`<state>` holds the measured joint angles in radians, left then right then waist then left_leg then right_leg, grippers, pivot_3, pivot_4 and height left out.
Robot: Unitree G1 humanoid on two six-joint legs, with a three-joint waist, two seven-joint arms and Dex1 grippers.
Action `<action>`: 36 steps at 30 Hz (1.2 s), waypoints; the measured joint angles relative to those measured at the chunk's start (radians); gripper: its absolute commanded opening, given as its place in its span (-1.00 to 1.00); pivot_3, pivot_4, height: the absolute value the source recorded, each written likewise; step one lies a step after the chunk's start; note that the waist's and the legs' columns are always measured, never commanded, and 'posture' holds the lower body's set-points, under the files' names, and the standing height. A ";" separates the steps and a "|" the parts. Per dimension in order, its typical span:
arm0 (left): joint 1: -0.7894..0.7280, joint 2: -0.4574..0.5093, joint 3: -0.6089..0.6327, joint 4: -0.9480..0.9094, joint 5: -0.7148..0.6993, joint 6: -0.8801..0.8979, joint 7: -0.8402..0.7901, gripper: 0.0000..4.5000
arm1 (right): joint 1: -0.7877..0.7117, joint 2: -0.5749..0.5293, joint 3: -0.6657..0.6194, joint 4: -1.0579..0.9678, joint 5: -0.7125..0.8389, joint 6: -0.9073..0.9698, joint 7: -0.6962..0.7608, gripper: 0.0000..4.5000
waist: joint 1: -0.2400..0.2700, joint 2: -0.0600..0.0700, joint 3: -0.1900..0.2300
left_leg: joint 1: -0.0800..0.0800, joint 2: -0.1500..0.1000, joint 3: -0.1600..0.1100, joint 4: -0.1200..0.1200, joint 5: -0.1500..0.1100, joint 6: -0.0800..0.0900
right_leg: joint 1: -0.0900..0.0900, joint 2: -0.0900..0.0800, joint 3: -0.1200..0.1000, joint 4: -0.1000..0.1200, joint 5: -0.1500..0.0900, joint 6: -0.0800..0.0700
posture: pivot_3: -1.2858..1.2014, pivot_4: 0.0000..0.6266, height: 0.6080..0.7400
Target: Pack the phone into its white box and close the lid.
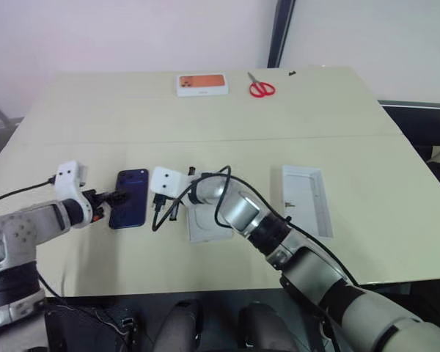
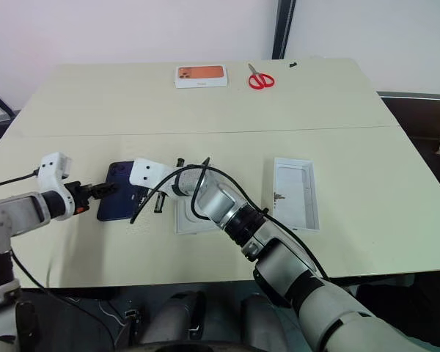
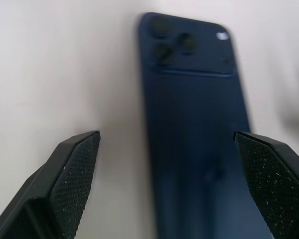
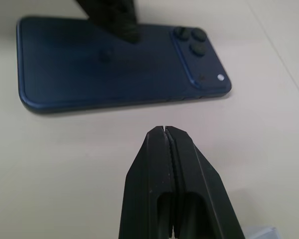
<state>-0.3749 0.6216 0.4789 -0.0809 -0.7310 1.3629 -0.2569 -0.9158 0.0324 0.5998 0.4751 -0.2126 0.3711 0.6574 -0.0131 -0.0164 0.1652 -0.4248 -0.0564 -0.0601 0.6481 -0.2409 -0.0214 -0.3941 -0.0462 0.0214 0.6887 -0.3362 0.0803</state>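
The dark blue phone [image 1: 130, 199] lies flat, back up, on the table left of centre. My left gripper [image 3: 167, 139] is open at the phone's left side, one finger [image 3: 74, 172] over bare table and the other [image 3: 274, 174] over the phone's far edge. My right gripper [image 4: 164, 130] is shut and empty, its tip just short of the phone's [image 4: 119, 64] right long edge. The white box [image 1: 203, 229] lies beneath my right forearm, partly hidden. Further right lies the lid [image 1: 308, 199], plain white inside facing up.
A smaller white box with an orange picture [image 1: 202, 84] and red scissors [image 1: 262, 89] lie at the table's far edge. A black cable [image 1: 227, 192] loops off my right wrist above the white box.
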 measured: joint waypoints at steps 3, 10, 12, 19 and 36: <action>-0.026 -0.035 0.001 -0.003 0.001 0.028 0.000 1.00 | 0.000 -0.013 0.004 0.000 -0.022 -0.015 0.010 -0.98 | -0.001 0.000 0.000 | 0.000 0.000 0.000 0.000 0.000 0.000 | 0.000 0.000 0.000 0.001 0.000 0.000 | 0.03 -0.52 1.00; -0.042 -0.124 0.007 -0.060 -0.001 0.081 0.001 1.00 | 0.011 -0.019 0.018 0.000 -0.062 -0.034 0.018 -0.98 | 0.003 0.000 -0.001 | 0.001 0.000 0.000 0.001 0.000 0.000 | 0.001 0.000 0.000 0.000 0.000 0.000 | 0.03 -0.52 1.00; -0.048 -0.153 0.008 -0.082 -0.001 0.105 0.003 1.00 | 0.012 -0.031 0.030 0.000 -0.083 -0.046 0.019 -0.98 | 0.003 0.000 -0.001 | 0.001 0.000 0.000 0.001 0.000 0.000 | 0.002 0.000 0.000 0.000 0.000 0.000 | 0.03 -0.52 1.00; -0.049 -0.213 0.025 -0.138 0.001 0.158 0.012 1.00 | 0.012 -0.067 0.059 -0.017 -0.153 -0.095 0.024 -0.98 | 0.001 0.000 -0.001 | 0.003 0.000 0.000 0.000 0.000 0.000 | 0.003 0.000 0.000 0.000 0.000 0.000 | 0.03 -0.52 1.00; -0.017 -0.269 0.068 -0.212 0.001 0.204 0.006 1.00 | 0.040 -0.169 0.130 -0.109 -0.308 -0.192 0.098 -0.98 | -0.004 0.000 -0.001 | 0.004 0.000 0.000 0.000 0.000 0.000 | 0.005 0.000 0.000 0.000 0.000 0.000 | 0.03 -0.52 1.00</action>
<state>-0.3917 0.3528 0.5474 -0.2928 -0.7299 1.5667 -0.2509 -0.8756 -0.1368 0.7302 0.3661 -0.5203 0.1792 0.7554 -0.0167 -0.0165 0.1643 -0.4205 -0.0568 -0.0605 0.6478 -0.2407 -0.0218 -0.3895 -0.0464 0.0214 0.6884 -0.3362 0.0805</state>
